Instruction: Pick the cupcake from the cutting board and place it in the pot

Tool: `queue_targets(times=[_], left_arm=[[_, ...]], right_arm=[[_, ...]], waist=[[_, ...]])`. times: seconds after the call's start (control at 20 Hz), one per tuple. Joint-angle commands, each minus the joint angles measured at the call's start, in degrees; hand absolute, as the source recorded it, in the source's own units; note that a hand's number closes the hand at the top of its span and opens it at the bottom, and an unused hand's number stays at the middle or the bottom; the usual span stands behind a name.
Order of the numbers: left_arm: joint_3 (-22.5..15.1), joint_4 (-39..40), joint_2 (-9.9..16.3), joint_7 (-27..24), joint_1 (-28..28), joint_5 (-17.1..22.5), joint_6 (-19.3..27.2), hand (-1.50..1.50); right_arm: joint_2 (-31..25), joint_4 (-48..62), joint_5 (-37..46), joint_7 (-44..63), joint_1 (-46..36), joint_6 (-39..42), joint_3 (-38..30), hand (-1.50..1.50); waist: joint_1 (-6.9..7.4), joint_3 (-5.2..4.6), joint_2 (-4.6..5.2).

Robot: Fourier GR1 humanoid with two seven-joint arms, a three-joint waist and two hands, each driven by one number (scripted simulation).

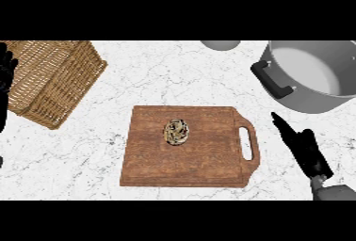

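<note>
A small brown cupcake [176,132] sits near the middle of the wooden cutting board [201,164], slightly above centre. The grey pot [309,101] with a black handle stands at the upper right, its pale inside showing. My right hand [303,148] lies to the right of the board's handle, fingers straight and pointing up toward the pot, holding nothing. My left hand [5,66] shows only as a dark shape at the far left edge, over the basket's side.
A woven wicker basket [52,80] fills the upper left. A grey round object [221,44] peeks in at the top edge, left of the pot. White marble counter [173,80] lies between the board, basket and pot.
</note>
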Motion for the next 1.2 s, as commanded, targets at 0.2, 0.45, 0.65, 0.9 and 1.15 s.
queue_targets(times=[0.2, 0.45, 0.65, 0.9, 1.15], left_arm=[[-3.6, 2.7, -3.7, 4.8, 10.0, -3.2, 1.1, 0.00], [-5.2, 3.2, -4.5, 7.7, 12.4, -1.1, -1.4, 0.00], [-5.1, 0.9, -4.5, 9.3, 13.7, -1.6, -1.0, 0.00], [-5.3, -1.2, -5.1, 10.9, 13.8, -2.8, -0.2, 0.00], [-4.8, -2.4, -4.8, 11.1, 14.0, -3.1, -0.4, 0.00]], right_arm=[[8.2, -5.8, 2.9, 14.6, -11.1, -8.8, 2.0, 1.50], [-1.3, -11.7, 27.8, -0.1, -12.6, -21.2, 6.4, -1.50], [4.6, -17.2, 31.7, -3.7, -5.1, -27.4, 11.6, -1.50], [1.6, -23.4, 34.7, 11.1, -8.9, -18.0, 15.1, -1.50], [4.0, -22.6, 35.2, 23.9, -18.8, -7.2, 18.8, -1.50]], waist=[[0.25, 0.32, -0.22], [-0.27, 0.20, -0.80], [-1.55, 0.42, -0.49], [-1.50, 0.29, -0.42], [-0.39, 0.22, -0.19]])
